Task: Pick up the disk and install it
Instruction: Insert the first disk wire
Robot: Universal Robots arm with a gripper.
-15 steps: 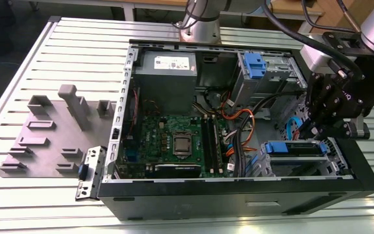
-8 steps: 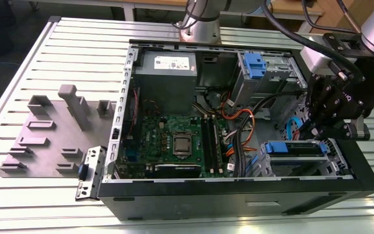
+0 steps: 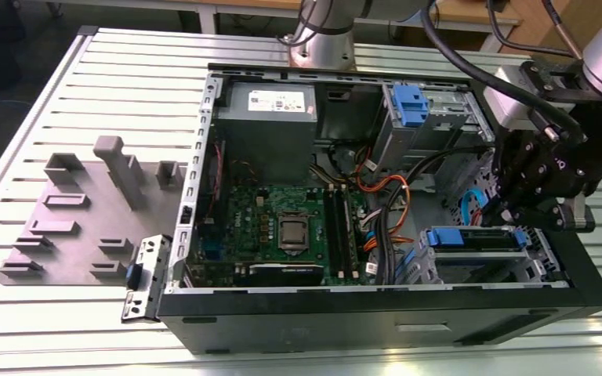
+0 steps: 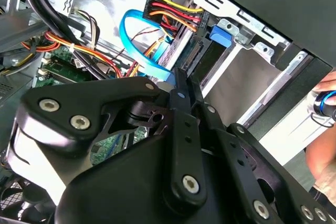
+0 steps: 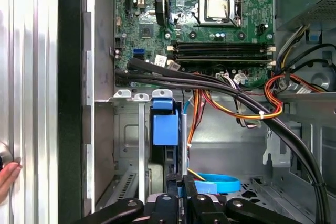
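The disk (image 3: 473, 238) sits in the lower drive bay (image 3: 539, 262) of the computer case (image 3: 385, 321), on the exterior view's right. The tool (image 4: 181, 82) looks closed, its tips at the disk's rear edge. I would press straight along the bay, clear of the blue cable (image 4: 157, 70).
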